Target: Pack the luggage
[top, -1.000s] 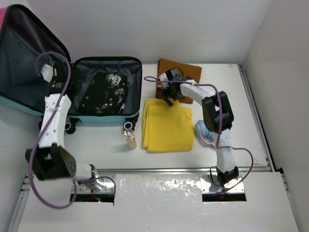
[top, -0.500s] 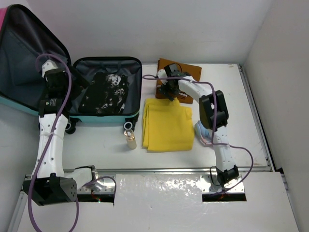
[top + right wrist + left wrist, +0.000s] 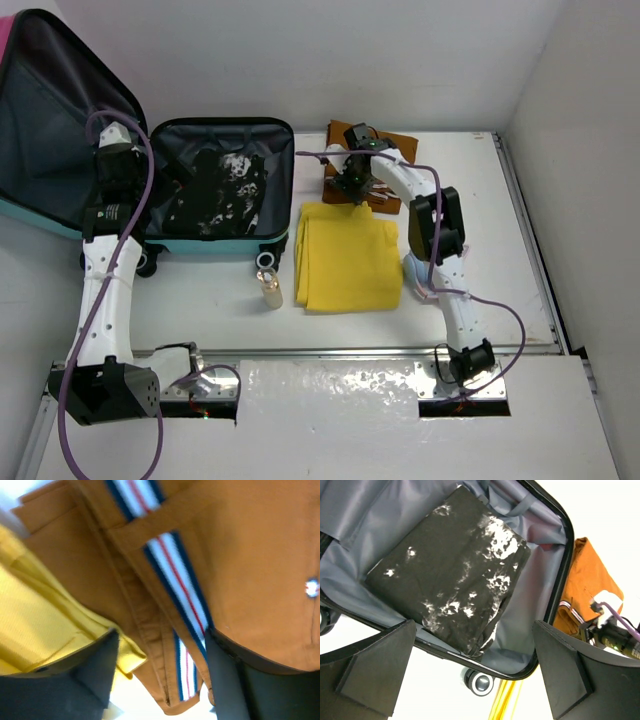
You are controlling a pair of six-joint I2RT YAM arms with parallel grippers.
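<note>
The luggage (image 3: pixel 292 185) lies open at the left with its lid (image 3: pixel 50 120) raised; a folded black garment with white speckles (image 3: pixel 222 190) (image 3: pixel 450 575) lies on its grey lining. My left gripper (image 3: pixel 135 170) (image 3: pixel 472 645) hangs open over the case's near left side, holding nothing. At the near edge of a folded brown garment with a striped band (image 3: pixel 390 150) (image 3: pixel 240 555), my right gripper (image 3: pixel 352 190) (image 3: pixel 161 645) points down. Its jaws straddle that hem with a gap on the left side. One finger (image 3: pixel 95 670) rests over the yellow cloth (image 3: pixel 348 258) (image 3: pixel 45 615).
A small amber bottle (image 3: pixel 269 287) stands in front of the case, by a wheel (image 3: pixel 479 682). A blue and pink bundle (image 3: pixel 425 275) lies to the right of the yellow cloth, against the right arm. White walls close the table at the back and right.
The right gripper has shifted only slightly at the brown garment's hem, and its jaws have narrowed. The left arm has straightened and its gripper moved slightly over the case.
</note>
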